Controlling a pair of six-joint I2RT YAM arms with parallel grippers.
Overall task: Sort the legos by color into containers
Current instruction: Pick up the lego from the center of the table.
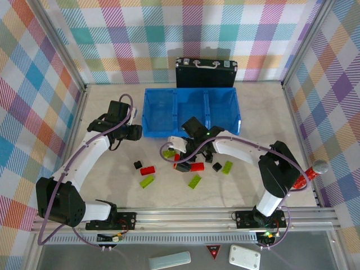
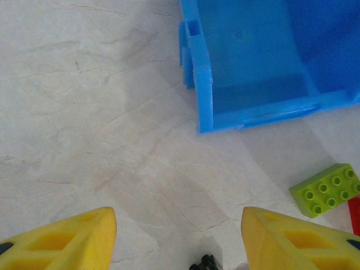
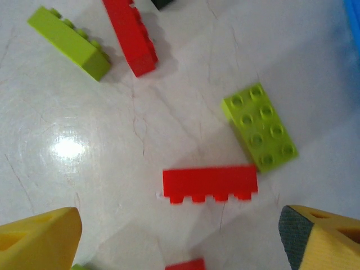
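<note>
Setting: a robot test cell, lab-type, nothing domestic about it. Pale marble-look counter [image 1: 112, 191], closed in on three sides by pastel plaid cloth walls [image 1: 39, 84] hung on aluminium posts [image 1: 62, 50]. Left arm [image 1: 84, 160] and right arm [image 1: 242, 149] bolted to a slotted metal rail [image 1: 185, 216] at the near edge. Props: toy bricks [image 1: 147, 181], blue bin [image 1: 169, 130].
</note>
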